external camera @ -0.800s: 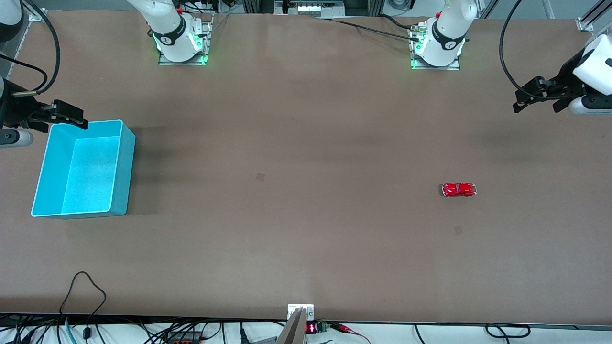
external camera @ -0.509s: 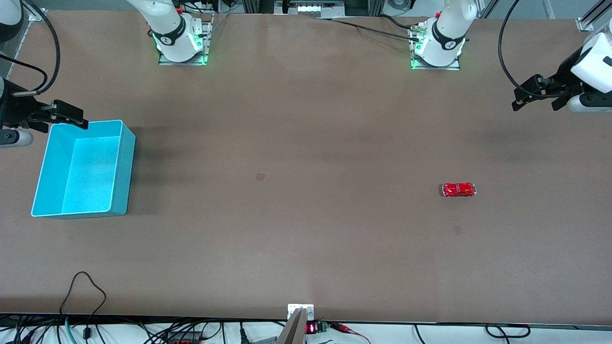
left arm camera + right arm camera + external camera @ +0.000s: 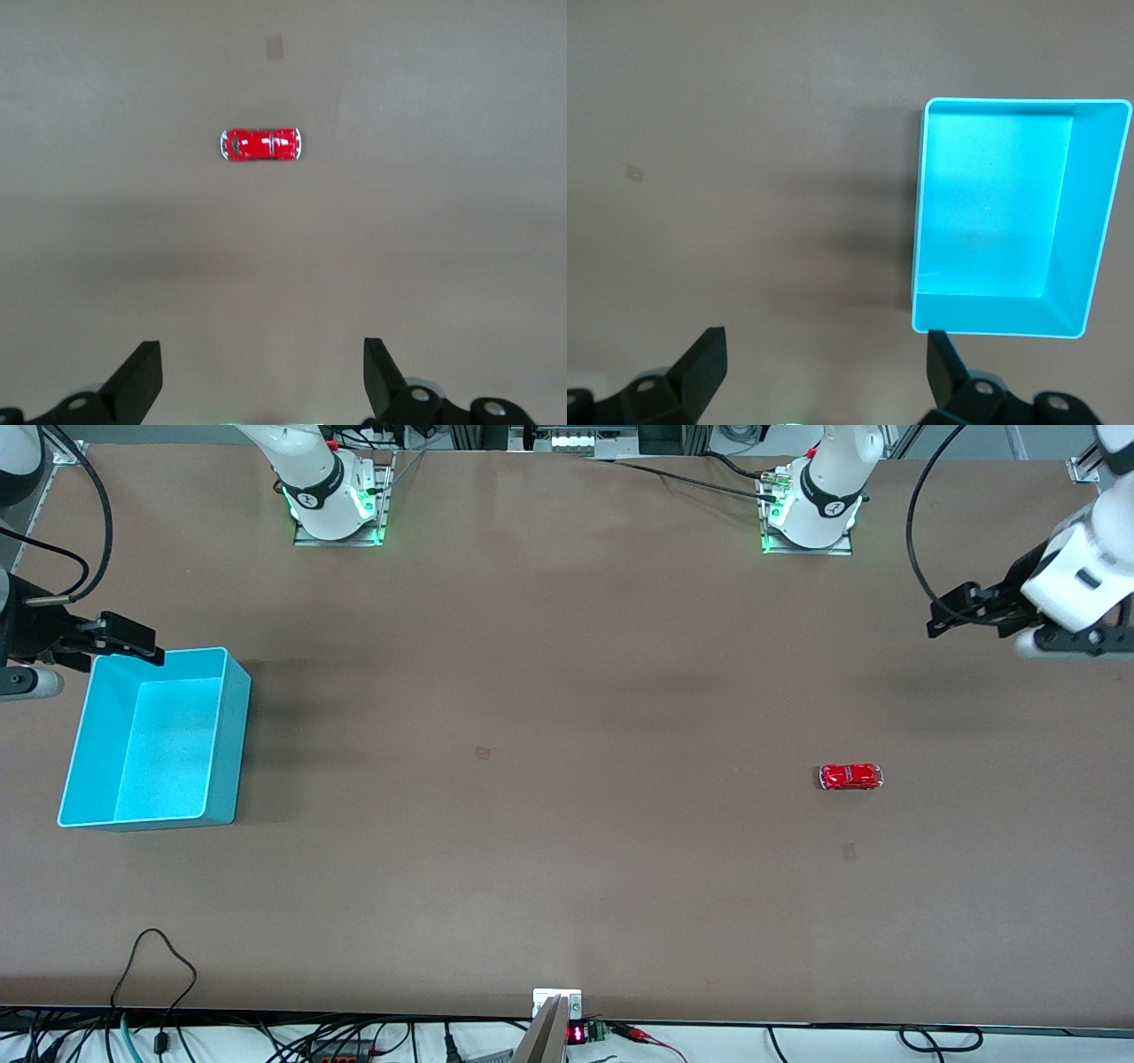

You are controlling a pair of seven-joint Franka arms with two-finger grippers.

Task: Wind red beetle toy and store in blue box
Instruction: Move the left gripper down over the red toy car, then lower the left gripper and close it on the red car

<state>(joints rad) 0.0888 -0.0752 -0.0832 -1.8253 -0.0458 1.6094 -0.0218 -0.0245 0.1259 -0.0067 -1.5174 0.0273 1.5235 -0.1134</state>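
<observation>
The red beetle toy stands on the brown table toward the left arm's end. It also shows in the left wrist view. My left gripper is open and empty, up in the air over the table near that end, apart from the toy. The blue box stands empty at the right arm's end. It also shows in the right wrist view. My right gripper is open and empty, over the box's corner nearest the arm bases. Both grippers show open in their wrist views, left and right.
The two arm bases stand along the table edge farthest from the front camera. A loose black cable and a small metal bracket lie at the edge nearest to it. Faint square marks are on the tabletop.
My left gripper has shifted a little toward the right arm's end of the table and its wrist has turned. The right arm, the toy and the box have not moved.
</observation>
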